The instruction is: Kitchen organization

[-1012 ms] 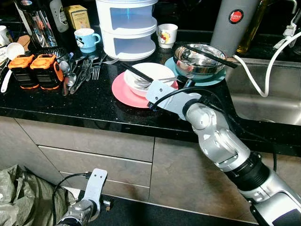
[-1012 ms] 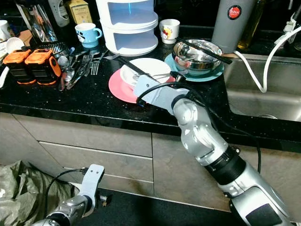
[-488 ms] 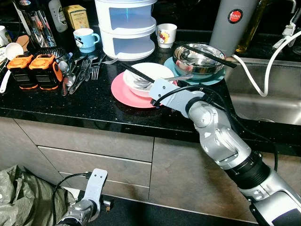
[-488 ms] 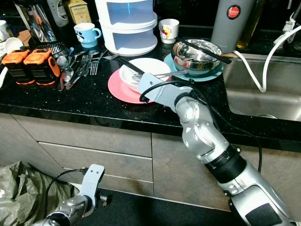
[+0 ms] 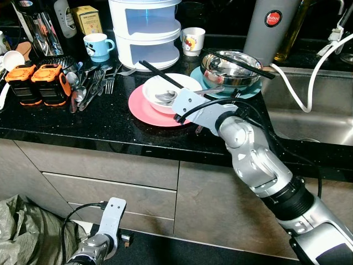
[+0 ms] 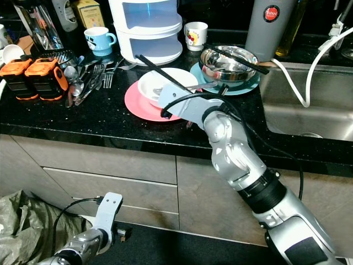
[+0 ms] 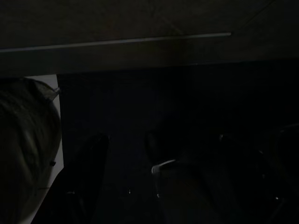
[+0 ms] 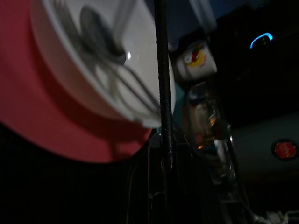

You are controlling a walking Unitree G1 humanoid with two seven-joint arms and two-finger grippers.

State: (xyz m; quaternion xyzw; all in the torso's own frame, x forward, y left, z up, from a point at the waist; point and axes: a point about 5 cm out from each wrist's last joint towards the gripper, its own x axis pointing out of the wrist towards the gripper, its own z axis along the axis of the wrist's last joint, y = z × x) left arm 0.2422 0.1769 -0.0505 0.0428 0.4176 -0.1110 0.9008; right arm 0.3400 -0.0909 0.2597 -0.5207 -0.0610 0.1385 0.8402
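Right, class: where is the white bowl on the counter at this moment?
In the left eye view the white bowl sits on the pink plate, mid-counter, in front of the white tiered container and left of the steel bowl.

Bare black counter [image 5: 110,118] between orange packs [image 5: 37,81] and pink plate [image 5: 144,108]: open lane from front edge. Cutlery pile [image 5: 91,83] narrows it toward rear. White bowl [image 5: 168,91] on pink plate, long black chopstick [image 5: 160,73] slanting over its rim (awkward from above). Steel bowl [image 5: 231,62] on teal plate [image 5: 204,76] just beside; narrow gap between plates. Tiered white container [image 5: 144,30], blue mug [image 5: 97,46], white cup [image 5: 193,40] wall off back. White hose [image 5: 298,88] crosses sink [image 5: 314,118] edge.
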